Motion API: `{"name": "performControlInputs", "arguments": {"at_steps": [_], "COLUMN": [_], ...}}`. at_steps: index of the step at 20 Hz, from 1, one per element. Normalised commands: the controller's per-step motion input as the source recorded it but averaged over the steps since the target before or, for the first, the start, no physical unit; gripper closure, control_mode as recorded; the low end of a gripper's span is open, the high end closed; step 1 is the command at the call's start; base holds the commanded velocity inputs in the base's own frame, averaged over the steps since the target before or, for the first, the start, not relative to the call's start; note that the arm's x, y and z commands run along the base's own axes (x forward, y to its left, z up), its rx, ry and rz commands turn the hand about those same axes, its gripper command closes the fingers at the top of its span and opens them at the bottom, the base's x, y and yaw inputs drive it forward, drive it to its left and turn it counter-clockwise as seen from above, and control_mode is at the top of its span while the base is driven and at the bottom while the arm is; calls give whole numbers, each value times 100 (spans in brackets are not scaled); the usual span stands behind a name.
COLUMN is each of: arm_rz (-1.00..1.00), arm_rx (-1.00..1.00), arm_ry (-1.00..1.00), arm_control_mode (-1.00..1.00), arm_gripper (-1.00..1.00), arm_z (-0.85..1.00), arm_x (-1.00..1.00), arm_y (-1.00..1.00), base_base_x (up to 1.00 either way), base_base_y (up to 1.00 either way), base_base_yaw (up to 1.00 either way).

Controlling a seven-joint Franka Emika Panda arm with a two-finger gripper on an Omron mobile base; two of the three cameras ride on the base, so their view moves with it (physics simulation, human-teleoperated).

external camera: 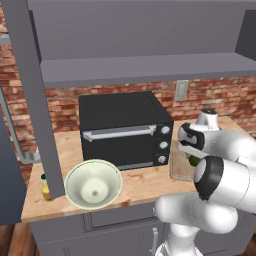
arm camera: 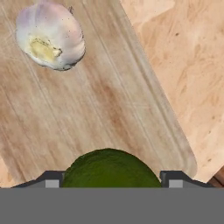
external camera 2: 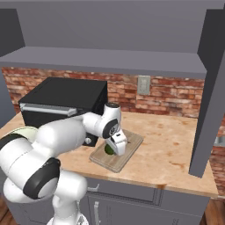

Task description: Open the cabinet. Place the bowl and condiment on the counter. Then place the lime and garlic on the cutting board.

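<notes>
The lime [arm camera: 109, 168], round and dull dark green, sits on the cutting board [arm camera: 105, 109] between the gripper [arm camera: 110, 180] tips, jaws wide; whether they touch it cannot be told. The hand view adds the garlic [arm camera: 50, 35], lying tipped on the board. The left base view shows the bowl [external camera: 93, 183] and condiment [external camera: 45, 187] on the counter [external camera: 145, 185].

The board [arm camera: 100, 113] is matt grained wood, the lime [arm camera: 109, 168] finely pebbled (dull green), the garlic [arm camera: 50, 35] smooth, faintly speckled.
</notes>
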Motion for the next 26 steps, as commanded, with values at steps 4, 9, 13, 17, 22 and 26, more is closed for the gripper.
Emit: {"name": "performControlInputs", "arguments": {"at_steps": [4, 9, 13, 17, 22, 26], "arm_rz": [0, 0, 0, 0, 0, 0], "arm_rx": [-1, -1, -1, -1, 0, -1], "arm_ry": [0, 0, 0, 0, 0, 0], "arm_control_mode": [-100, -100, -100, -100, -100, -100], "arm_gripper": [100, 100, 100, 100, 100, 100], "arm_z": [-17, -17, -15, -14, -14, -18], "arm_x": [23, 21, 16, 11, 7, 6], "arm_y": [0, 0, 0, -1, -4, -5], "base_base_x": [0, 0, 0, 0, 0, 0], "base_base_y": [0, 0, 0, 0, 0, 0], "base_base_yaw": [0, 0, 0, 0, 0, 0]}}
